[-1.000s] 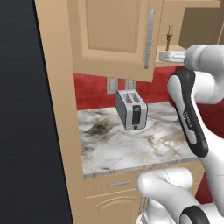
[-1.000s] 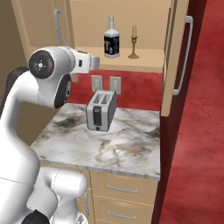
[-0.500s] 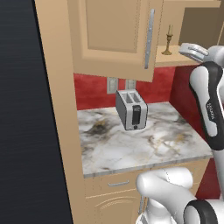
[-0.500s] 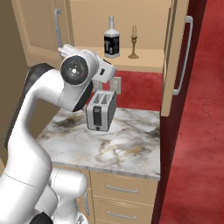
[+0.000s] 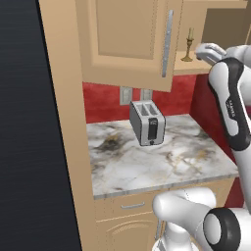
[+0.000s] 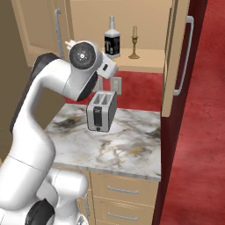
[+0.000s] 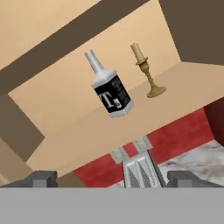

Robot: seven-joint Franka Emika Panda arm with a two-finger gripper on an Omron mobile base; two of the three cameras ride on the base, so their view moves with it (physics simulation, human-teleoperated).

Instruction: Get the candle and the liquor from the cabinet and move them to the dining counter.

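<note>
Hand view: gripper [image 7: 111,179] wide open, empty, aimed up at the cabinet [image 6: 149,59] shelf; bottle [image 7: 110,89] mid-shelf, candle [image 7: 146,72] beside it. Reaching step; next, close in on the bottle

Even, bright rendered light fills all three views, with no glare and no blur; edges stay crisp to the corners. The toaster [image 6: 102,111] throws a faint soft shadow on the marble countertop [image 6: 132,149]. The cabinet [image 7: 78,87] interior is evenly lit, its upper right corner in the hand view falling to dull brown shade. A flat black panel [image 5: 34,147] darkens the left base view's left side.
</note>
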